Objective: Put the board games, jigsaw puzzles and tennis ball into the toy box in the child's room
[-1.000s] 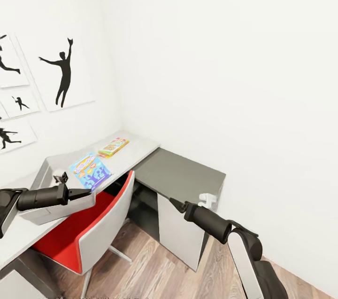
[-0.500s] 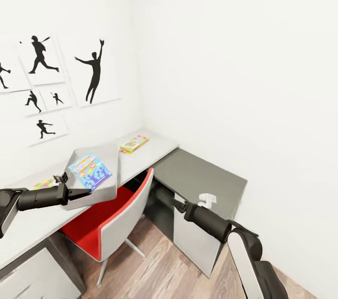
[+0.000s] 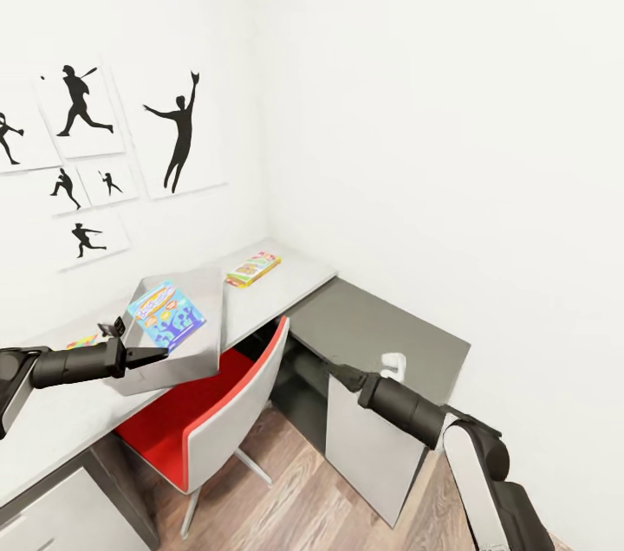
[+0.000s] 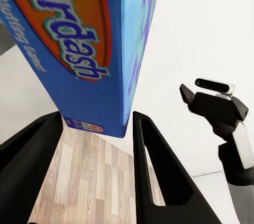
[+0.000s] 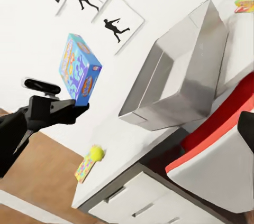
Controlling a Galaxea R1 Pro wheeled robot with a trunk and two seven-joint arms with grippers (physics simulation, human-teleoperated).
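We hold a blue board game (image 3: 166, 314) in our left gripper (image 3: 156, 355), jaws closed on the box's lower end so it sticks up and away from the fingertips; the left wrist view shows the blue box (image 4: 90, 44) w/ purple lettering on an orange oval wedged between the two black fingers (image 4: 159, 176). Just beyond and beneath the gripper sits the toy box (image 3: 186, 334), a grey open bin on the table (image 3: 286, 278); the right wrist view shows the bin (image 5: 180, 76) open and the game (image 5: 79, 70) held apart from it, off to one side. Farther out past the left gripper, toward the corner, a second board game (image 3: 253, 268), yellow w/ red and green patches, lies flat on the tabletop. Nearer the left arm than the bin, a tennis ball (image 5: 96, 153) lies touching a small colourful flat box (image 5: 84, 168), prob. a jigsaw puzzle. A red-and-white chair (image 3: 208, 412) stands under the left gripper. Our right gripper (image 3: 340, 373) hangs by the dark grey side unit (image 3: 381, 334), well apart from the toys; whether it's open or closed we cannot tell. Silhouette posters (image 3: 178, 135) hang on the wall.
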